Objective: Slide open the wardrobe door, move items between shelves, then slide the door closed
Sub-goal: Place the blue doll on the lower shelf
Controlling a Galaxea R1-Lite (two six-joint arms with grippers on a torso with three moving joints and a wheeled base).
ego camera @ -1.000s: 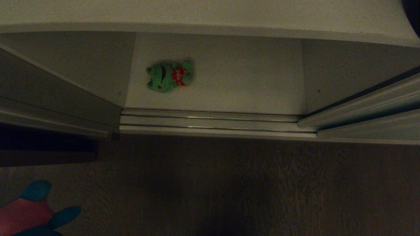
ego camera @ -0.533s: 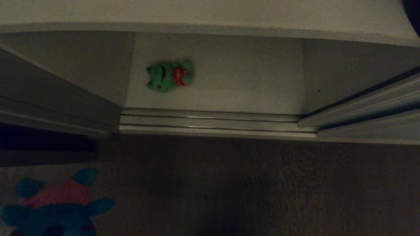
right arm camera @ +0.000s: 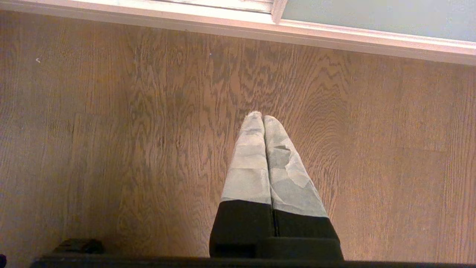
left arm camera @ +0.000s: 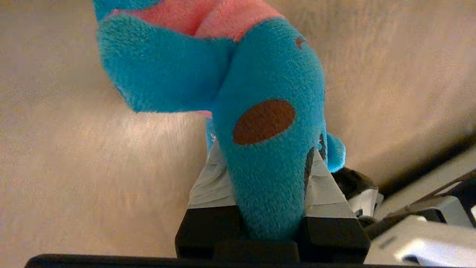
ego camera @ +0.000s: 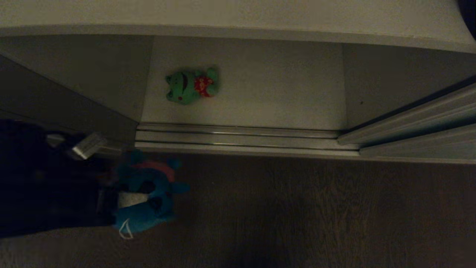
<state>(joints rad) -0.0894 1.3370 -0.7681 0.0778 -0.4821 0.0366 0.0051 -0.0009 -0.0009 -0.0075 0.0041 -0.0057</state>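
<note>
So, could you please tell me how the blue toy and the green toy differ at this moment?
The blue toy is clamped in the left gripper above the wooden floor; the green toy lies free on the white shelf inside the wardrobe. The blue toy has a pink top and a brown spot; the green toy has a red patch. Both are small plush toys.

I can read no writing, label, brand, number or sign in any view. The red patch on the green plush toy (ego camera: 192, 86) carries light marks too small for me to make out, and the blue plush toy (left arm camera: 260, 123) bears only plain dark spots.
</note>
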